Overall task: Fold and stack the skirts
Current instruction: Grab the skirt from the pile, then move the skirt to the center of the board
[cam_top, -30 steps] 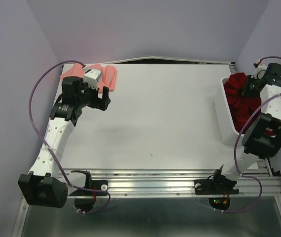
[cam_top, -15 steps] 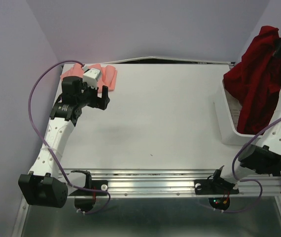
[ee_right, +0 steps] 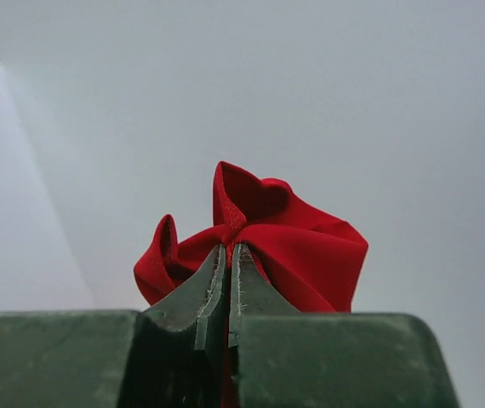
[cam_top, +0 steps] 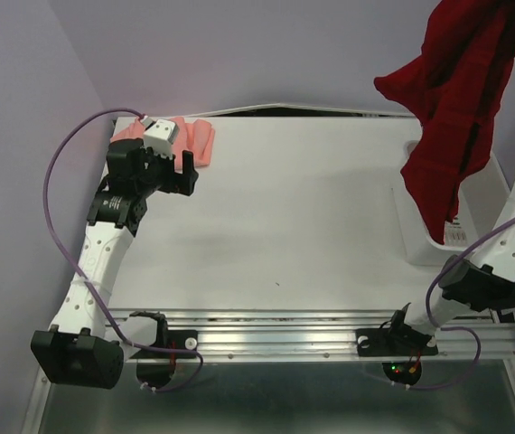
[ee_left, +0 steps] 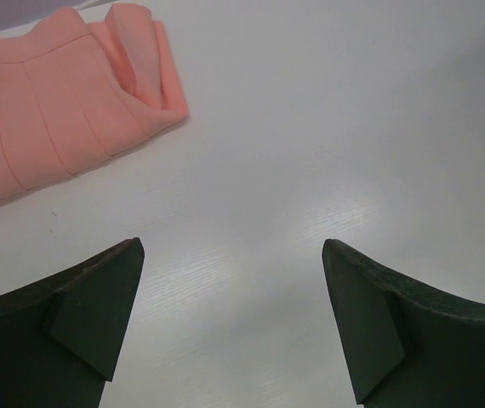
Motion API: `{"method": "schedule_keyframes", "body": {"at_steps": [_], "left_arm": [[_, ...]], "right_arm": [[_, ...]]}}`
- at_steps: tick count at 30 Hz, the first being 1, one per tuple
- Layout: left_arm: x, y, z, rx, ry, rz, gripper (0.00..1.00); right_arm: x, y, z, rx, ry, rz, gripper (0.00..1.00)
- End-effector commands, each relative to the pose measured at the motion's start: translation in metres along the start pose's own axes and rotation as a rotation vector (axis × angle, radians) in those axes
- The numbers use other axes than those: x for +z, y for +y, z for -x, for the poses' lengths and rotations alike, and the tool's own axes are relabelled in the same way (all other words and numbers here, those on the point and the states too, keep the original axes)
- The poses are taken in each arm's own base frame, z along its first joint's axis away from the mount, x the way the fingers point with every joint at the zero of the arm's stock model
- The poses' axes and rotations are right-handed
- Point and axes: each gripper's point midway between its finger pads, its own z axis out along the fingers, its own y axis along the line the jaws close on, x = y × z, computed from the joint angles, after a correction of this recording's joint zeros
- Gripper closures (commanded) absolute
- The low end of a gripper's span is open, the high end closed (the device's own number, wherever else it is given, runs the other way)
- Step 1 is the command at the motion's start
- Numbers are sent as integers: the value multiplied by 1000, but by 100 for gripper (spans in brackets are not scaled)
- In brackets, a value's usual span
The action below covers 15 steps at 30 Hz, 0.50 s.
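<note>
Deep red cloth hangs high at the right of the table: the red skirt [cam_top: 456, 99] dangles full length from the right gripper [ee_right: 228, 248], whose jaws are pinched tight on a bunched fold of it. One corner flares out to the left. Its lowest tip reaches down to about the rim of the white bin [cam_top: 417, 240], and I cannot tell whether it is fully free of the bin or touches the inside.

The pink skirt [ee_left: 47, 110] lies flat at the far left corner of the table [cam_top: 285, 217]. It looks compact, with one edge turned over on itself, so it appears to be folded and set down as the base of the stack. The left gripper [ee_left: 231, 246] hovers just beside it over bare table, jaws spread wide and holding nothing.

As I judge it, roughly half the task is done. One skirt seems folded and placed. The other is only in the air, crumpled and unfolded. It has yet to be brought over the open middle of the table, spread flat, folded and then laid on top of the pink one. The two skirts are well apart, at opposite sides of the table. The empty left gripper is well placed to help spread the red cloth.
</note>
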Motion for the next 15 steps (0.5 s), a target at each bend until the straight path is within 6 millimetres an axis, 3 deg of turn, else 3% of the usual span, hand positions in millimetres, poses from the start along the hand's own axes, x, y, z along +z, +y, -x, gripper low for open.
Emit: {"method": "schedule_keyframes", "body": {"at_steps": [1, 3, 4, 5, 6, 8, 9, 10, 11, 13, 15], "left_arm": [[-9, 4, 25, -5, -87, 32, 1], [-11, 6, 27, -9, -99, 40, 1], [-12, 7, 31, -16, -112, 43, 1], [-14, 7, 33, -14, -123, 39, 1], [-14, 5, 35, -11, -126, 27, 1], [-15, 0, 39, 5, -138, 0, 1], [-16, 0, 40, 7, -144, -2, 2], [-16, -1, 42, 10, -150, -8, 2], [-18, -2, 43, 13, -159, -13, 1], [-20, -5, 45, 8, -173, -34, 1], [-21, -6, 48, -25, -189, -38, 1]], "right_arm": [[1, 77, 50, 146, -154, 303, 99], [12, 82, 18, 205, -85, 341, 99], [17, 74, -17, 214, -5, 325, 99], [21, 94, -44, 247, 46, 375, 99], [21, 101, -68, 263, 93, 386, 99], [12, 112, -138, 262, 225, 392, 99], [8, 146, -166, 297, 285, 457, 99], [6, 156, -187, 308, 325, 451, 99], [-3, 163, -224, 316, 404, 444, 99], [-7, 195, -261, 327, 459, 484, 99], [-1, 208, -272, 331, 471, 491, 99]]}}
